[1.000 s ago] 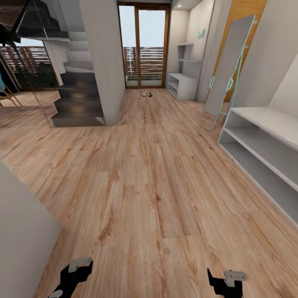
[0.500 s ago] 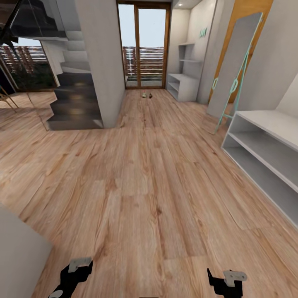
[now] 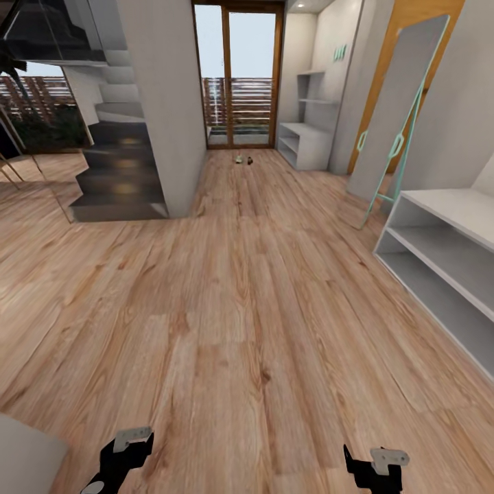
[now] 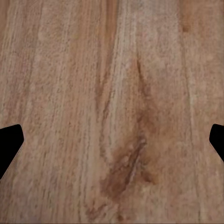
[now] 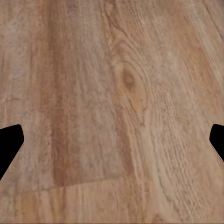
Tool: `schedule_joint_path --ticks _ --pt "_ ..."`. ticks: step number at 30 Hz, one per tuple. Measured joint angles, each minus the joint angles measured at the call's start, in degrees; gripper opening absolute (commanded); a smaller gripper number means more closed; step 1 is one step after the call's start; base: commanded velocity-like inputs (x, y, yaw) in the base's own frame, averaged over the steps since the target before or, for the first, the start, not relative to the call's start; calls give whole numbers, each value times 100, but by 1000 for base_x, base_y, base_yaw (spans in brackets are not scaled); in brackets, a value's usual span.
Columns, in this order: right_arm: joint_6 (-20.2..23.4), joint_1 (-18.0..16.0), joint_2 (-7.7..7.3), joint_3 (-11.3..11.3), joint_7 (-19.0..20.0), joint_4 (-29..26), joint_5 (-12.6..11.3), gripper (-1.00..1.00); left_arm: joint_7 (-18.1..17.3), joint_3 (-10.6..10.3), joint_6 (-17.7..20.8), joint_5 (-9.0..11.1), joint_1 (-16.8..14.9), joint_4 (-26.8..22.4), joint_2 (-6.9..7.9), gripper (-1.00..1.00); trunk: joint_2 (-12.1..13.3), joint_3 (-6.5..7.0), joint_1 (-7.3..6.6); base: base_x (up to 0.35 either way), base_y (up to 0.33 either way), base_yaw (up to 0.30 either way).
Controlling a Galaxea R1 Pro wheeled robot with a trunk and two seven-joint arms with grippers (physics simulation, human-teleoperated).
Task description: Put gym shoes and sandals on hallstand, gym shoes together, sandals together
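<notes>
I'm in the corridor, head cam looking down the floor (image 3: pixel 233 309) toward the glass door (image 3: pixel 237 72) at top centre. Shoes (image 3: pixel 243 158) are two tiny specks on the planks just in front of that door, upper centre of frame; too small for me to tell sneakers from sandals.

Rack (image 3: pixel 305 140) is the grey unit with staggered shelves at upper right, just right of the door, near the shoes. A second grey shelf unit (image 3: pixel 446 254) runs along the right edge, closer to me, with a mirror (image 3: pixel 394 113) leaning on the wall beyond it. Stairs (image 3: pixel 120 171) and a pillar (image 3: pixel 165 103) at upper left.

Left gripper (image 3: pixel 116 460) at bottom left, right gripper (image 3: pixel 374 466) at bottom right, both low over bare planks and well apart from the shoes at the far end.

Left wrist cam: fingertips (image 4: pixel 9 142) sit at the two side edges of the frame, spread wide, only wood grain between them, nothing held. Right wrist cam: same, fingertips (image 5: pixel 9 142) wide apart, bare planks between, nothing held.
</notes>
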Motion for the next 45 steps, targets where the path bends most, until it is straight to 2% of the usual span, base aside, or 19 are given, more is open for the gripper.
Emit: schedule_joint_path --ticks 29,45 --pt "-6 -2 0 3 0 -11 0 100 -1 4 0 0 0 3 4 100 0 1 0 338 0 0" --pt "-6 1 0 7 1 -6 0 100 -1 -1 1 2 0 2 0 100 0 126 0 338 -36 0"
